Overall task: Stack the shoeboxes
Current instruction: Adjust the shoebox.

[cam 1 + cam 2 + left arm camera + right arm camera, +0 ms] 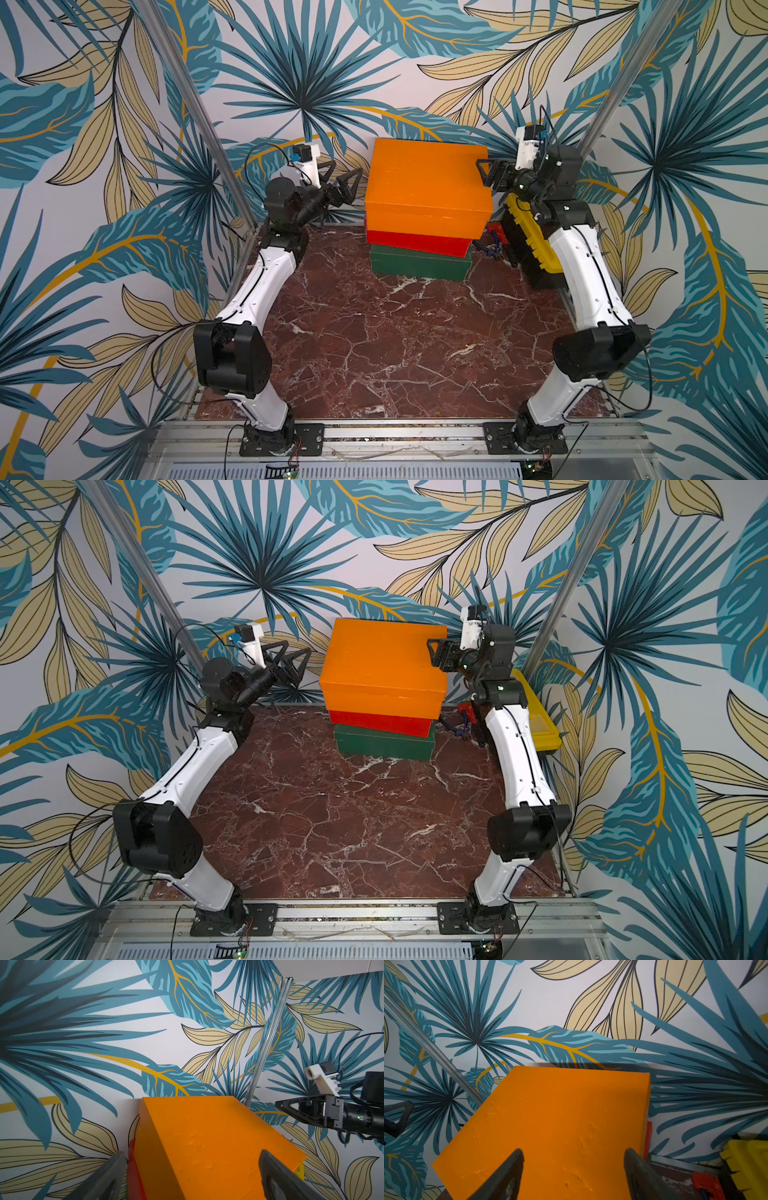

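Left gripper (347,173): jaws wide apart, empty, just beside the left side of the orange box (428,178). Stack, rear centre of table (395,353), against the back wall: green box (419,266) at bottom, red box (415,243) on it, orange box on top. Right gripper (485,171): jaws apart, empty, over the orange box's right edge. Toolbox (528,237) at far right.

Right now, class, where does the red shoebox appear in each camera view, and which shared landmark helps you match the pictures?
In a top view: red shoebox mid-stack, near the picture's centre.
In a top view: same spot, mid-stack.
Left wrist: thin red strip peeking out under the orange shoebox.
Right wrist: thin red sliver past the orange shoebox's edge.
Shared landmark: the orange shoebox, on top in every view.
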